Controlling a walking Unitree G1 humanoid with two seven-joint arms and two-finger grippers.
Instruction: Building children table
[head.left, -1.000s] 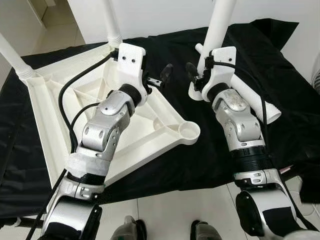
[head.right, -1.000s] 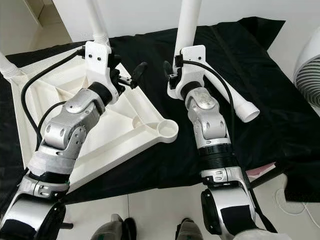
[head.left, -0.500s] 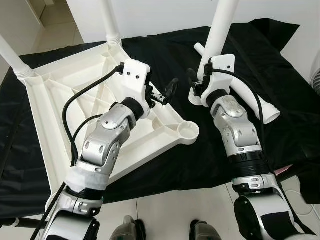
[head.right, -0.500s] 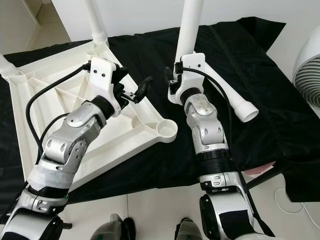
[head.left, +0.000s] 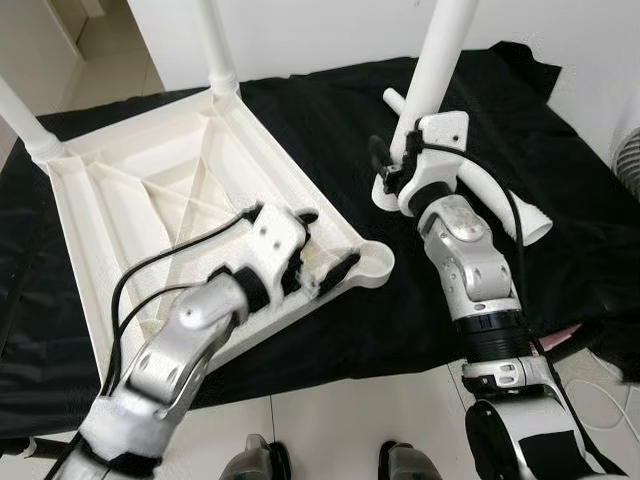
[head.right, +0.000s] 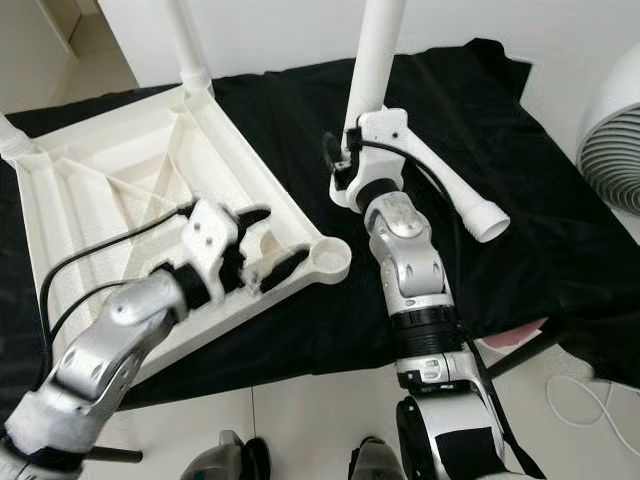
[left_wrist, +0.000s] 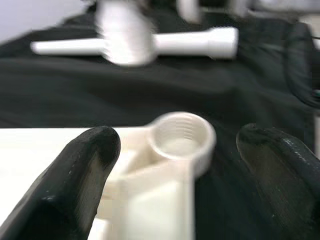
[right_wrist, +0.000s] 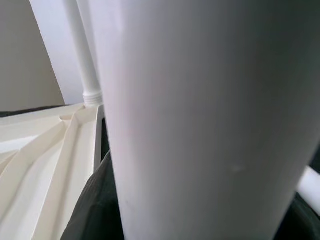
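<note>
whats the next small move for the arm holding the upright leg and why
Probably carry the white leg across toward the empty socket at the tabletop's near corner. The right gripper holds the leg upright above the black cloth, while the left gripper, fingers open, brackets that corner as if to steady it.

Silver jointed arms, white wrist housings, black cables, black fingers (left_wrist: 82, 170)

tabletop (head.left: 150, 180): 1 | legs (head.left: 440, 50): 4 | black cloth (head.left: 330, 110): 1 | fan (head.right: 612, 150): 1
</note>
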